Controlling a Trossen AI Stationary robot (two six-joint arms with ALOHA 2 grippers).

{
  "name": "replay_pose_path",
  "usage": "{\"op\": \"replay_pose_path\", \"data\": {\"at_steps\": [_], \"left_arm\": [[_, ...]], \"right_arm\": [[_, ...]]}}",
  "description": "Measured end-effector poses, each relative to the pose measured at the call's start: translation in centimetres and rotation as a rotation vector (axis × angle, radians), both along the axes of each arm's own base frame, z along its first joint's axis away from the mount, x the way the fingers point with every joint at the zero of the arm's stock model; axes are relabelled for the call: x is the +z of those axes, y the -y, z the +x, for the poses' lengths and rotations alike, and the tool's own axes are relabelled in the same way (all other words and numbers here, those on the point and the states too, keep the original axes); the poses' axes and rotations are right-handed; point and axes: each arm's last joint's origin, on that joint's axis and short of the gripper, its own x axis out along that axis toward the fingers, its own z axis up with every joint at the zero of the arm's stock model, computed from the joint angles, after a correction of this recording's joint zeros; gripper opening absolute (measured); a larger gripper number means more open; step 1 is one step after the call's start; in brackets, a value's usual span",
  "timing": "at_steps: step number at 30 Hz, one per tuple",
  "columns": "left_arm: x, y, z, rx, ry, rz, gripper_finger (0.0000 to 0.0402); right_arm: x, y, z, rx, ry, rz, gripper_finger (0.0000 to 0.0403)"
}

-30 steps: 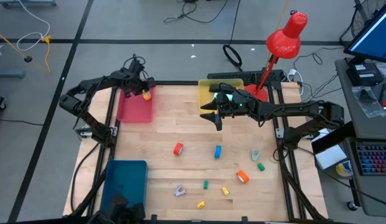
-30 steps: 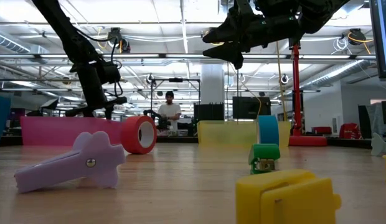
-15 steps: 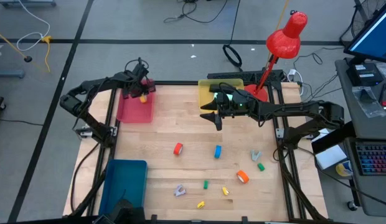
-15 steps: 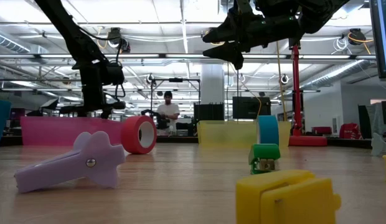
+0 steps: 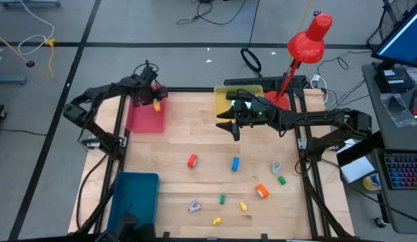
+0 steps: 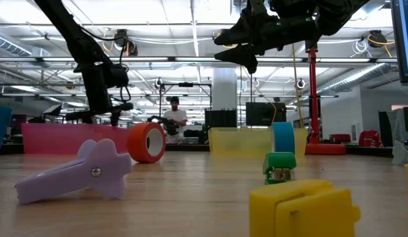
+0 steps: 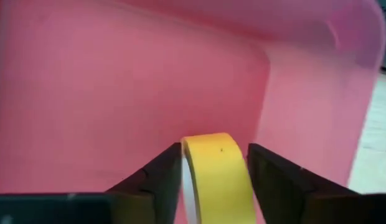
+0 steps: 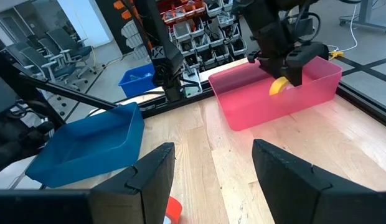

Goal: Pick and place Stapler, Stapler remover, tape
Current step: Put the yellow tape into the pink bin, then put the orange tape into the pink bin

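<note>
My left gripper (image 5: 155,101) hangs inside the pink bin (image 5: 142,119) at the table's far left, open, with the yellow tape roll (image 7: 215,174) standing on edge between its fingers. The right wrist view shows the same roll (image 8: 279,86) under that gripper. My right gripper (image 5: 229,129) stays open and holds nothing, in the air over the far middle of the table. On the wood lie the red tape (image 5: 192,160), blue tape (image 5: 235,163), orange tape (image 5: 262,191), a lilac stapler remover (image 5: 194,206), a grey stapler remover (image 5: 276,167) and small green and yellow staplers (image 5: 282,180). My left gripper comes at the yellow roll from above, slanting down, one finger on each flat side. One finger (image 7: 162,177) lies against the roll's white-cored side (image 7: 188,186). A thin pink strip shows between the other finger and the roll. Whether the roll stands on the bin floor, I cannot tell.
A yellow bin (image 5: 225,101) stands at the far middle under my right arm, and a blue bin (image 5: 134,198) at the near left. A red lamp (image 5: 306,40) rises at the far right corner. Bare wood lies between the pink bin and the loose things.
</note>
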Motion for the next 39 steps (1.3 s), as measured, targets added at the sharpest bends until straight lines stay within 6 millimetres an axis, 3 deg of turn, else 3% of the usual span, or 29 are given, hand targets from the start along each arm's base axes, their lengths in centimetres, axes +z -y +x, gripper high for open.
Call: {"op": "replay_pose_path", "data": {"at_steps": [7, 11, 19, 34, 39], "left_arm": [[1.9, -0.1, -1.4, 0.027, 0.113, 0.020, 0.0264], [3.2, 0.5, -1.6, 0.023, 0.149, 0.042, 0.0284], [3.7, 3.0, 1.3, -0.207, 0.082, 0.067, 0.0287], [3.7, 4.3, 3.1, -0.237, 0.056, 0.091, 0.0287], [3.8, 5.1, 4.0, -0.269, 0.167, 0.009, 0.0287]], "right_arm": [[0.0, 0.0, 0.0, 0.000, 0.000, 0.000, 0.0208], [0.0, 0.0, 0.0, 0.001, 0.000, -0.002, 0.0208], [0.0, 0.0, 0.0, 0.001, 0.000, -0.007, 0.0208], [0.0, 0.0, 0.0, 0.001, 0.000, -0.007, 0.0208], [0.0, 0.0, 0.0, 0.001, -0.001, -0.007, 0.0208]]}}
